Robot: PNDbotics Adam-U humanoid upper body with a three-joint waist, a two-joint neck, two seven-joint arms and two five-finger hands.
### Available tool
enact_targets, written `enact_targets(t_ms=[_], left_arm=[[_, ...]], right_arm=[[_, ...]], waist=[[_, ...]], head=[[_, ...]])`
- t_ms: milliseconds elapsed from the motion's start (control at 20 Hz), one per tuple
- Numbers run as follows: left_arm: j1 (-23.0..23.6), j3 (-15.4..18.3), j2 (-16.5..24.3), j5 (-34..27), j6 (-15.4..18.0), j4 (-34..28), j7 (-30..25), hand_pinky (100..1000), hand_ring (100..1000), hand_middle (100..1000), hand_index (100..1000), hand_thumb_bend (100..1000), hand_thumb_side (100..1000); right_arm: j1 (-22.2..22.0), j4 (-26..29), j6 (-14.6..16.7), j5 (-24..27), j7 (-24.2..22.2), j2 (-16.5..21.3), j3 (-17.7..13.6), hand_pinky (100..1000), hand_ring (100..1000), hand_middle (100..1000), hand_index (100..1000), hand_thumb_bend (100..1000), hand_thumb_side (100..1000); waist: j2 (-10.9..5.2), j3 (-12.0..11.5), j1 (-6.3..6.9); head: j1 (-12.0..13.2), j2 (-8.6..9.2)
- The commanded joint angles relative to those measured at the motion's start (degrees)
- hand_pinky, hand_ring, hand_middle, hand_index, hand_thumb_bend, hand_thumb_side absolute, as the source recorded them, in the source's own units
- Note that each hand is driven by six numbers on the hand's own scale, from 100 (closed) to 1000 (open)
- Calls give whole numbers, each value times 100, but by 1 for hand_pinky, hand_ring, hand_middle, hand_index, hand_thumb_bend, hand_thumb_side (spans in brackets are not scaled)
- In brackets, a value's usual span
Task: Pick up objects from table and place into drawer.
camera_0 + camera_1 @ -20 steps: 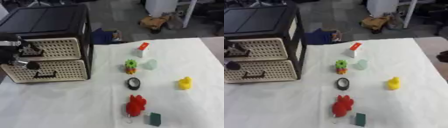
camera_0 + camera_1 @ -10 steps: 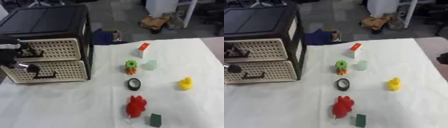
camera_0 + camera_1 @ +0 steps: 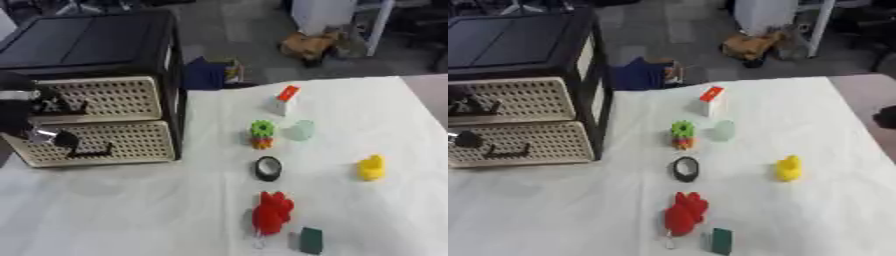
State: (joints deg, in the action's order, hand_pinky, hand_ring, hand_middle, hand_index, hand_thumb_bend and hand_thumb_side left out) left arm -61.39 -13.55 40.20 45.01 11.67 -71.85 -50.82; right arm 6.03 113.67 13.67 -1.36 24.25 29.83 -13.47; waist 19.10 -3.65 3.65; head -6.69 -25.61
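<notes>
From the left eye view, the left hand (image 3: 35, 117) sits at the drawer (image 3: 96, 142) front; whether it grips the handle I cannot tell. Right eye view: the red toy (image 3: 684, 212) waits on the bench (image 3: 553, 215); a slipped pull could shift the cabinet (image 3: 522, 80).

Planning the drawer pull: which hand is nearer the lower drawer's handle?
Left. The left hand sits beside the lower drawer's handle; the right hand shows at the right edge of the right eye view.

Beyond the table, a brown heap (image 3: 308, 46) and what looks like a blue bag (image 3: 206, 74)
</notes>
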Motion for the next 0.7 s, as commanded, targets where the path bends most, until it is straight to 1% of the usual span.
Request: enact_targets(t_ms=[50, 250, 300, 550, 600, 700], left_arm=[[-48, 59, 111, -34, 61, -17, -46, 100, 100, 100, 841, 758, 1000], [-14, 47, 115, -40, 54, -15, -37, 100, 100, 100, 841, 754, 1000], [-9, 45, 113, -41, 54, -12, -38, 100, 100, 100, 827, 741, 1000], [44, 31, 92, -59, 70, 22, -60, 100, 100, 100, 822, 728, 1000], [52, 31, 90, -70, 74, 24, -61, 100, 100, 100, 806, 720, 1000], [70, 24, 96, -87, 84, 11, -66, 100, 100, 100, 804, 714, 1000]], right_arm=[[24, 92, 16, -6, 8, 63, -80, 654, 616, 564, 914, 200, 791], [22, 92, 17, -4, 13, 58, -86, 654, 617, 565, 914, 200, 791], [23, 92, 18, -4, 14, 58, -87, 655, 617, 565, 913, 197, 790], [23, 92, 26, 6, 32, 48, -101, 656, 618, 565, 913, 197, 789], [24, 92, 26, 7, 34, 47, -103, 656, 618, 565, 913, 196, 788], [25, 92, 24, 9, 35, 45, -105, 656, 618, 565, 913, 197, 789]], waist=[[-128, 1, -26], [-133, 2, -30], [-134, 2, -32], [-149, 1, -47], [-151, -1, -47], [-154, -3, -48]], head=[[-14, 41], [-24, 40], [-24, 41], [-21, 48], [-21, 51], [-26, 54]])
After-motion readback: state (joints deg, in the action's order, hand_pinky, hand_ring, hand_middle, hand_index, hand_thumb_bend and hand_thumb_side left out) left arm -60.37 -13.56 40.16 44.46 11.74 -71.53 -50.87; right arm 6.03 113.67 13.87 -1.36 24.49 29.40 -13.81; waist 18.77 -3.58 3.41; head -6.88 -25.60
